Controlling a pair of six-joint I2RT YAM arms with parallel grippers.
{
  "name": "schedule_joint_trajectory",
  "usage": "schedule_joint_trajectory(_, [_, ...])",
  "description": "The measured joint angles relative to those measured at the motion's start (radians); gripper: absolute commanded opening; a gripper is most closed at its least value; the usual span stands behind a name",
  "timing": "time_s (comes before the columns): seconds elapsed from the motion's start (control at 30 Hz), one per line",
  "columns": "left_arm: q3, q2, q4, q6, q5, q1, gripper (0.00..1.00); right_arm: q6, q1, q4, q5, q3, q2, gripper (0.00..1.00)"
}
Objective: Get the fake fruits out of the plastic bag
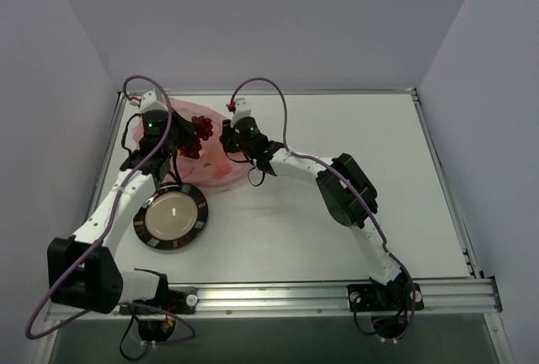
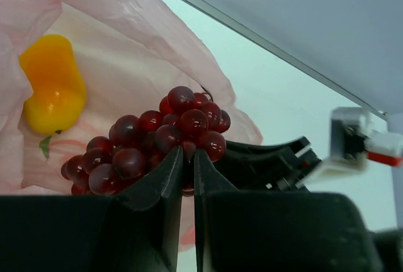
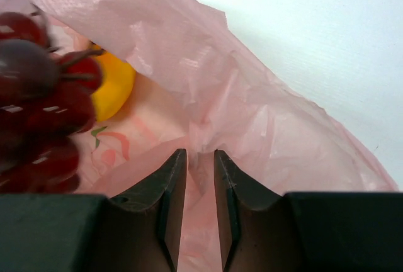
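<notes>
The pink plastic bag (image 1: pixel 217 164) lies crumpled at the back left of the table. My left gripper (image 2: pixel 187 151) is shut on the dark red grape bunch (image 2: pixel 157 140) and holds it at the bag's mouth; the bunch also shows in the top view (image 1: pixel 195 141). The orange-yellow mango (image 2: pixel 53 86) lies inside the bag, also seen in the right wrist view (image 3: pixel 114 86). My right gripper (image 3: pixel 200 152) is part open over a fold of the bag (image 3: pixel 264 114), right of the grapes (image 3: pixel 38 108). The peach is hidden.
A round black-rimmed plate (image 1: pixel 152 233) sits on the table in front of the bag, beside the left arm. The table's back rail (image 2: pixel 264 42) runs just behind the bag. The right gripper's body (image 2: pixel 277 158) is close to the grapes.
</notes>
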Motion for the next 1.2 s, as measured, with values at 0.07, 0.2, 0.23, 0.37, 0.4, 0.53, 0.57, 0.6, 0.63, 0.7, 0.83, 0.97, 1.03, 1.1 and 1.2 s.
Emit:
schedule_joint_trajectory(0.07, [0.000, -0.058, -0.032, -0.007, 0.024, 0.003, 0.02, 0.014, 0.000, 0.000, 0.013, 0.001, 0.000, 0.20])
schedule_joint_trajectory(0.2, [0.002, -0.175, -0.103, -0.014, 0.092, 0.018, 0.02, 0.031, -0.002, 0.000, 0.025, 0.001, 0.000, 0.20])
schedule_joint_trajectory(0.23, [0.002, -0.197, -0.118, -0.015, 0.109, 0.022, 0.02, 0.034, -0.003, 0.000, 0.026, 0.001, 0.000, 0.20])
schedule_joint_trajectory(0.37, [0.002, -0.289, -0.192, -0.013, 0.171, 0.050, 0.02, 0.043, -0.005, 0.000, 0.032, 0.001, 0.000, 0.20])
schedule_joint_trajectory(0.4, [0.002, -0.315, -0.212, -0.010, 0.183, 0.060, 0.02, 0.045, -0.006, 0.000, 0.032, 0.001, 0.000, 0.20])
schedule_joint_trajectory(0.53, [-0.032, -0.443, -0.280, 0.013, 0.192, 0.095, 0.02, 0.049, -0.006, 0.000, 0.033, 0.001, 0.000, 0.20])
schedule_joint_trajectory(0.57, [-0.048, -0.481, -0.306, 0.021, 0.182, 0.100, 0.02, 0.050, -0.007, 0.002, 0.033, 0.001, 0.000, 0.20])
schedule_joint_trajectory(0.6, [-0.067, -0.522, -0.331, 0.029, 0.161, 0.101, 0.02, 0.050, -0.010, 0.002, 0.033, 0.001, 0.000, 0.20])
schedule_joint_trajectory(0.63, [-0.088, -0.563, -0.359, 0.034, 0.139, 0.103, 0.02, 0.050, -0.011, 0.003, 0.032, 0.000, 0.000, 0.20])
schedule_joint_trajectory(0.7, [-0.129, -0.642, -0.431, 0.042, 0.076, 0.103, 0.03, 0.050, -0.011, 0.006, 0.032, 0.000, 0.000, 0.20])
schedule_joint_trajectory(0.83, [-0.192, -0.740, -0.591, 0.046, -0.058, 0.103, 0.02, 0.050, -0.012, 0.017, 0.032, -0.005, 0.000, 0.20])
schedule_joint_trajectory(0.97, [-0.211, -0.752, -0.687, 0.037, -0.176, 0.105, 0.02, 0.051, -0.012, 0.022, 0.031, -0.009, 0.000, 0.20])
schedule_joint_trajectory(1.03, [-0.237, -0.732, -0.691, 0.027, -0.231, 0.105, 0.02, 0.052, -0.012, 0.023, 0.031, -0.011, -0.001, 0.20])
schedule_joint_trajectory(1.1, [-0.269, -0.695, -0.687, 0.017, -0.275, 0.105, 0.14, 0.053, -0.012, 0.024, 0.028, -0.013, -0.002, 0.20])
schedule_joint_trajectory(1.2, [-0.305, -0.608, -0.655, -0.004, -0.305, 0.105, 0.36, 0.053, -0.012, 0.027, 0.024, -0.029, -0.011, 0.20])
